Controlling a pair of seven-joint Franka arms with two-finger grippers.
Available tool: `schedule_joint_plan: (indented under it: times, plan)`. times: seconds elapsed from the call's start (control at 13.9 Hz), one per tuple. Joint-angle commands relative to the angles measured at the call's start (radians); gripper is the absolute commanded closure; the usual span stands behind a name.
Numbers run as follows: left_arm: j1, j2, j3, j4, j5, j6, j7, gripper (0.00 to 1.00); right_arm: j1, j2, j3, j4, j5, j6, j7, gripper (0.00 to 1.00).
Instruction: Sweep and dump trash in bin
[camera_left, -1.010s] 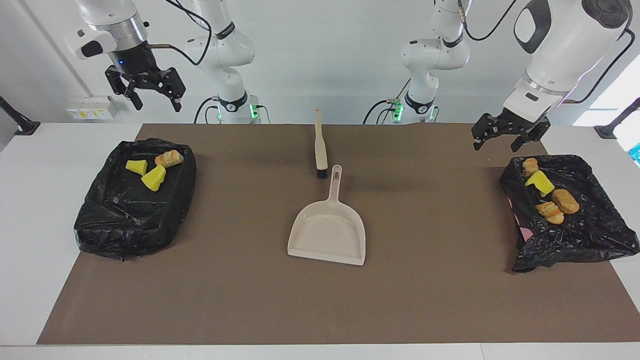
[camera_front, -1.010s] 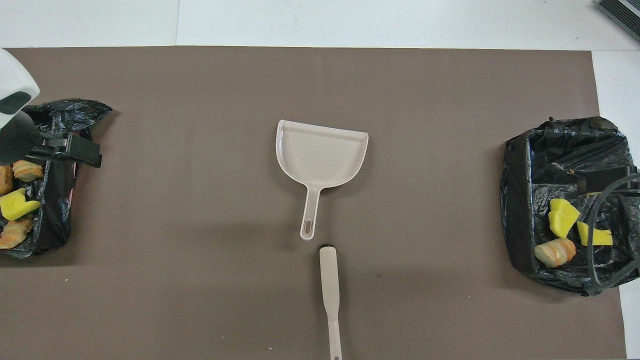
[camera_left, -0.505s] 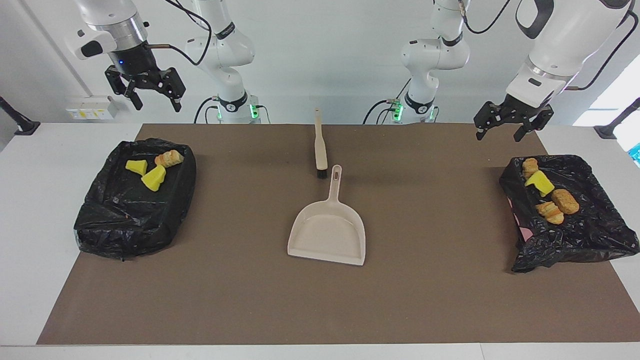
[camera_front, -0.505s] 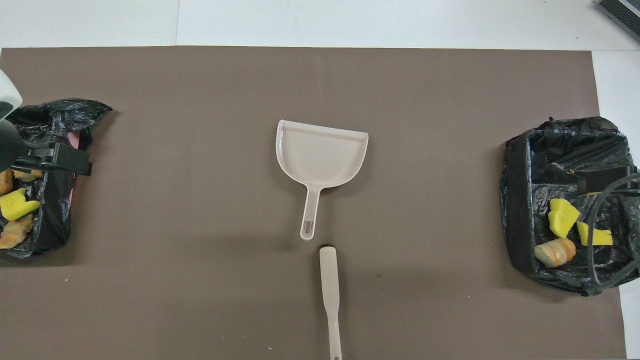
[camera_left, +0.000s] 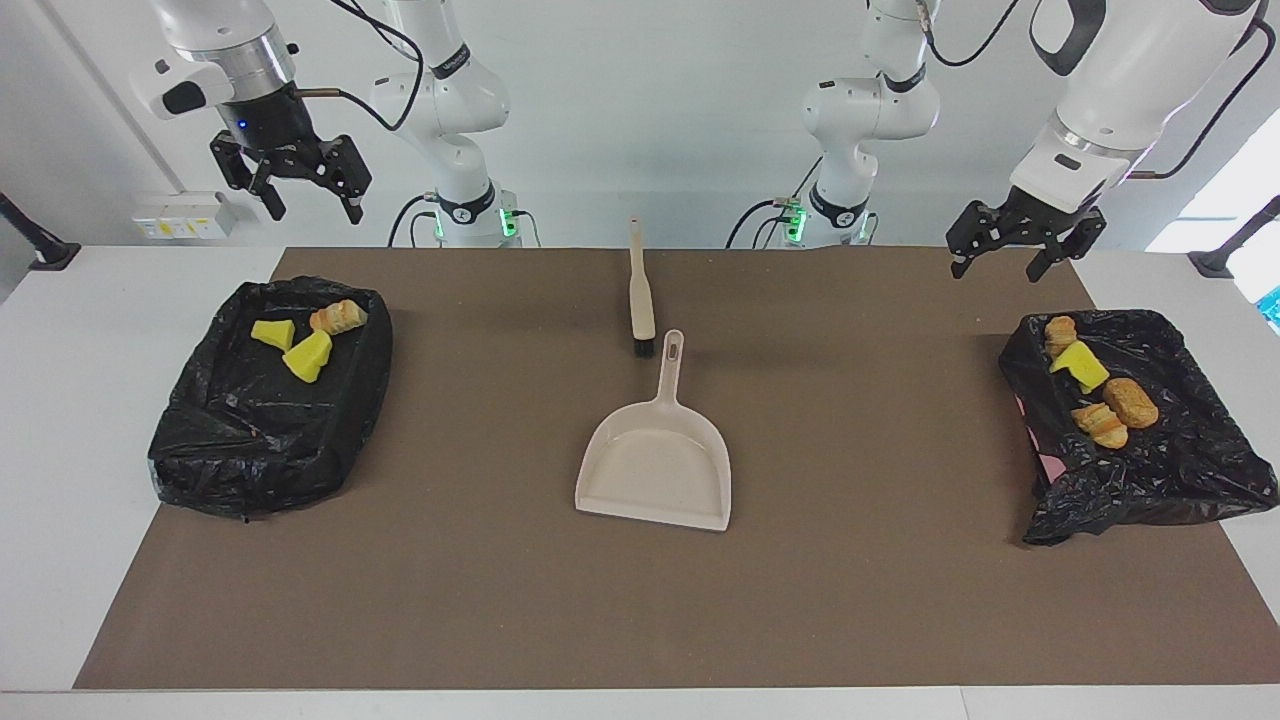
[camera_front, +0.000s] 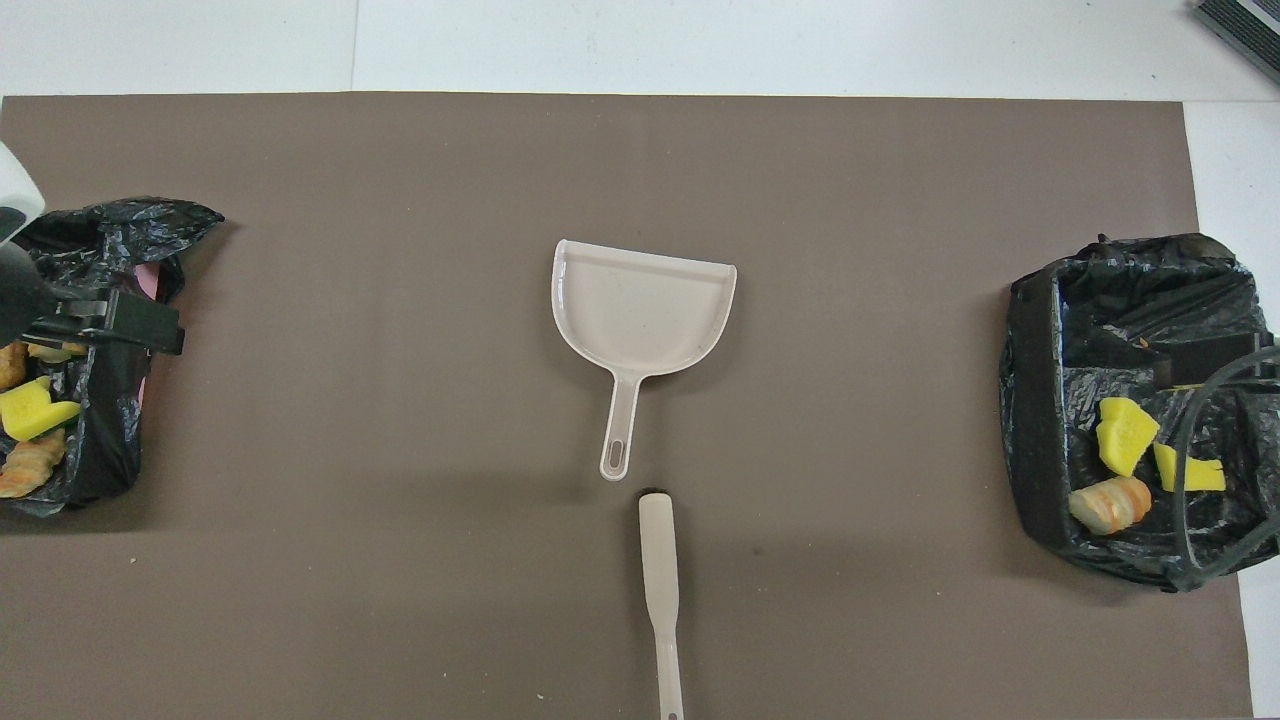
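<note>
The task appeared complete or nearly so. No scraps lay on the brown mat (camera_left: 640, 600); all visible trash sat in two bins lined with black bags. The bin at the right arm's end (camera_left: 190, 440) held two yellow sponge chunks (camera_left: 308, 356) and one tan bread-like lump (camera_left: 338, 317). The bin at the left arm's end (camera_left: 1180, 480) held one yellow chunk (camera_left: 1078, 366) and three tan lumps (camera_left: 1130, 401).

The dustpan (camera_left: 655, 470) lay empty at the middle of the tabletop, its handle pointing toward the robots. The hand brush (camera_left: 640, 295) lay nearer to the robots, its bristle end just beside the dustpan handle. Neither tool was held.

The left pincer (camera_left: 1010, 265) hung wide and empty above the mat edge near its bin. The right pincer (camera_left: 305, 205) hung wide and empty, high above the tabletop edge near its bin. What remained, if anything, was parking the arms.

In the overhead view, the bin at the left arm's end was cut off at the frame edge, the left arm covered part of it, and a cable crossed the other bin. Any scrap beneath the bag folds could not be made out.
</note>
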Motion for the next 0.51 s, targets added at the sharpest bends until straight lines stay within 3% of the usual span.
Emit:
schedule_joint_plan:
  times: [0.0, 0.43]
  plan:
    - [-0.002, -0.026, 0.001, -0.025, 0.01, -0.008, 0.014, 0.0, -0.003, -0.004, 0.0, -0.002, -0.009, 0.002, -0.034, 0.0]
    - [-0.002, -0.028, 0.001, -0.026, 0.012, -0.011, 0.016, 0.0, -0.003, -0.004, 0.0, -0.002, -0.009, 0.002, -0.034, 0.0]
